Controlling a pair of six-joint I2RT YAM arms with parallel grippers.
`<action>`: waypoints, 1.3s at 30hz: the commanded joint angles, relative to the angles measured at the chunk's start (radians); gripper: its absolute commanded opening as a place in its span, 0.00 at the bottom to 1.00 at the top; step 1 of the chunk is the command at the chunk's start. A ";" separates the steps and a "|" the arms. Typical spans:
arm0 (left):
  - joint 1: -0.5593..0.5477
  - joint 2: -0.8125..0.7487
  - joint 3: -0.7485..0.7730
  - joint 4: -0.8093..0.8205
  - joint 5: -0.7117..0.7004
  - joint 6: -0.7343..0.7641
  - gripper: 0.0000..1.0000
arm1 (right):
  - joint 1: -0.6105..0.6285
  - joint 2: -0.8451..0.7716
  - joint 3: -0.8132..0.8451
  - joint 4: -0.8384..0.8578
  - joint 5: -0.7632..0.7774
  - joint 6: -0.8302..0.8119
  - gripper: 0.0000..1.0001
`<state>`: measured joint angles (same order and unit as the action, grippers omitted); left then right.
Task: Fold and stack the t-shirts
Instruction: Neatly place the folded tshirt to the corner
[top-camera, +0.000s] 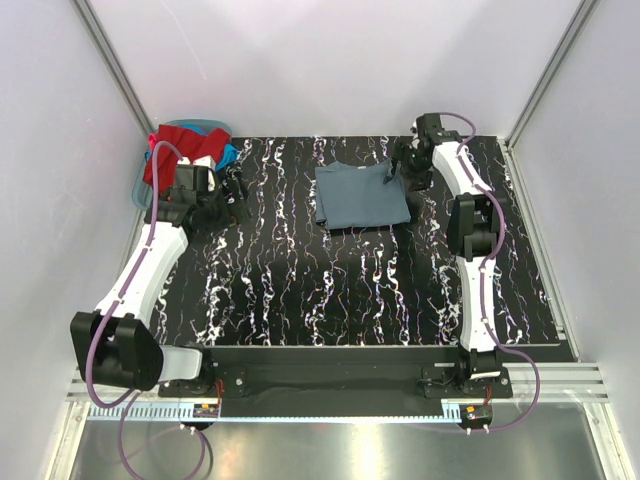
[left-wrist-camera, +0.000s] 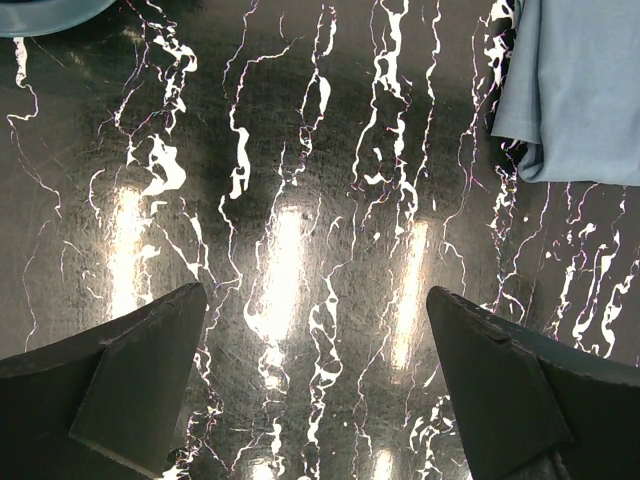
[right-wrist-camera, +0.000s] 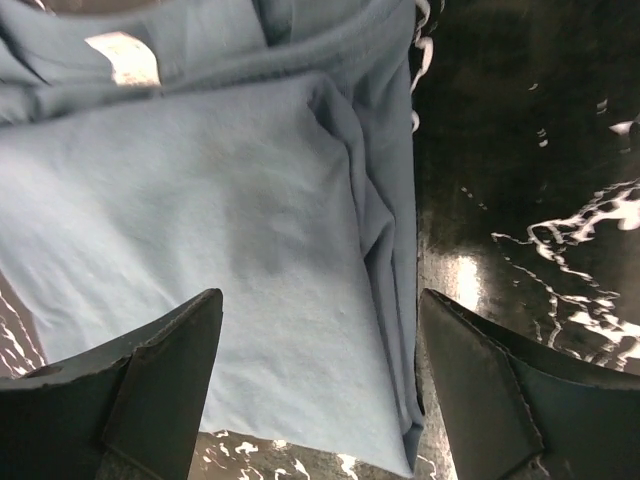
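Your right claw (right-wrist-camera: 318, 335) hangs wide over the grey tee (right-wrist-camera: 200, 220); your left claw (left-wrist-camera: 315, 305) gapes above the desk (left-wrist-camera: 300, 150).

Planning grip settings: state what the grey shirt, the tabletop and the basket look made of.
Grey shirt: soft matte cloth, creased and folded. Tabletop: hard glossy black sheet with white veining, mirroring lamps; perhaps laminate. Basket: seemingly smooth teal plastic, only its rim shows.
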<state>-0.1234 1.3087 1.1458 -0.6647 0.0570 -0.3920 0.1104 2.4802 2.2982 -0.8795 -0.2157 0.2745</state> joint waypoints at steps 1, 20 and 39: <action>-0.001 -0.014 0.035 -0.001 0.023 -0.001 0.99 | -0.008 -0.003 -0.019 0.014 -0.053 -0.031 0.87; -0.001 0.006 0.040 -0.006 0.049 0.013 0.99 | -0.009 0.009 -0.273 0.180 -0.045 -0.012 0.35; -0.001 0.058 0.164 -0.061 -0.084 0.018 0.99 | -0.261 0.223 0.392 -0.064 0.142 -0.262 0.00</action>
<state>-0.1234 1.3693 1.2461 -0.7212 0.0429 -0.3725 -0.1143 2.6736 2.6270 -0.8967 -0.1585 0.0807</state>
